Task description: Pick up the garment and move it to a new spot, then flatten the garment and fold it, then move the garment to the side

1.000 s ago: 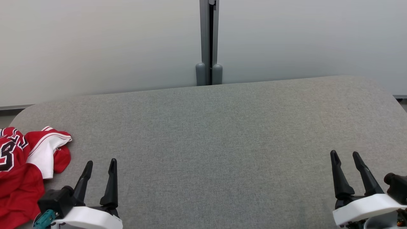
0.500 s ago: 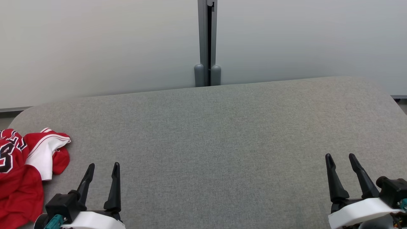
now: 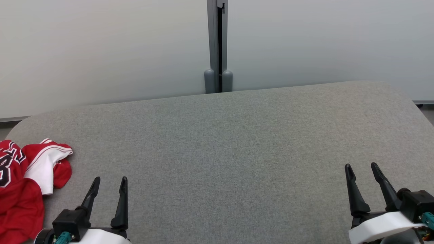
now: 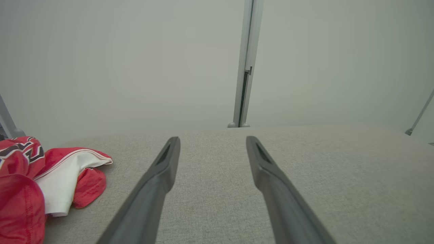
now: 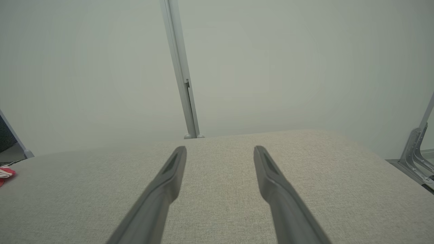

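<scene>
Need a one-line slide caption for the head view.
Crumpled red-and-white jersey at the grey table's left edge; left gripper and right gripper open, empty, not touching it.

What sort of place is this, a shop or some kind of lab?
Probably a lab or test booth: a grey cloth-covered table, plain pale panels joined by a metal post behind it, and one crumpled red jersey lying on it.
</scene>
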